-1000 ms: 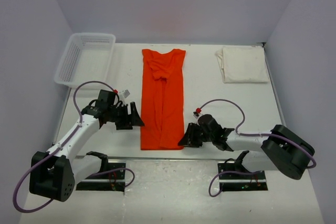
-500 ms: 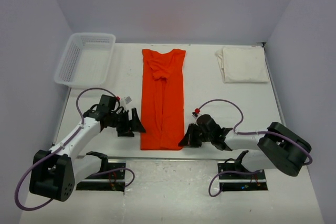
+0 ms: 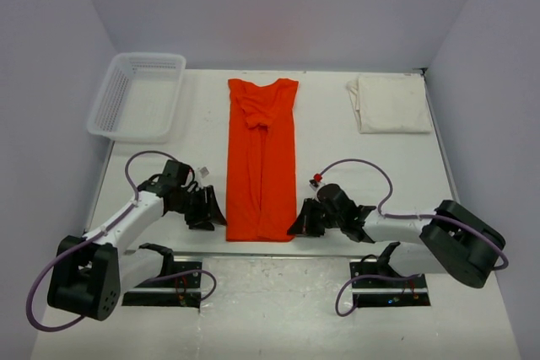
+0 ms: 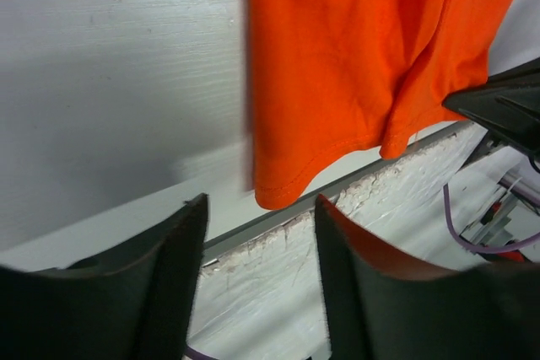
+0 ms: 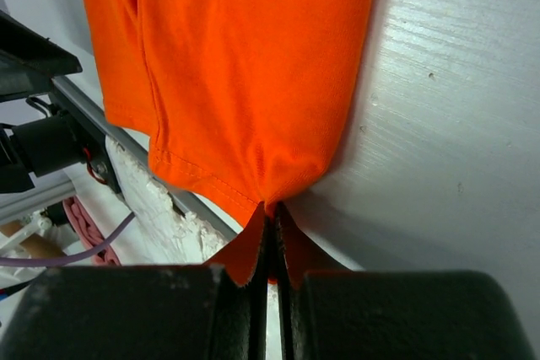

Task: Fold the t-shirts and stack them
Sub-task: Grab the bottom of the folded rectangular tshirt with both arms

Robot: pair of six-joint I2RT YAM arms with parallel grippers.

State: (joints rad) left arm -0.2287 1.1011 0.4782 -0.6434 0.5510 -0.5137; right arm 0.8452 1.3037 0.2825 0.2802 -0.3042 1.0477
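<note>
Right gripper (image 5: 272, 246) clenched on near-right hem corner of orange t-shirt (image 3: 261, 158). Left gripper (image 4: 260, 212) gaping, empty, just short of near-left corner. Shirt: long strip, flat on table (image 3: 194, 132); cream t-shirt (image 3: 390, 103) folded, far right. Step: seizing hem for fold. Next: left pinches corner, both tug hem slightly toward near table edge, then let go.

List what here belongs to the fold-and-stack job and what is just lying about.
Belongs to the job:
- orange-red t-shirt, laid out lengthwise in the middle
- cream-white t-shirt, folded, far right

Just lying about:
- white lattice basket, far left
</note>
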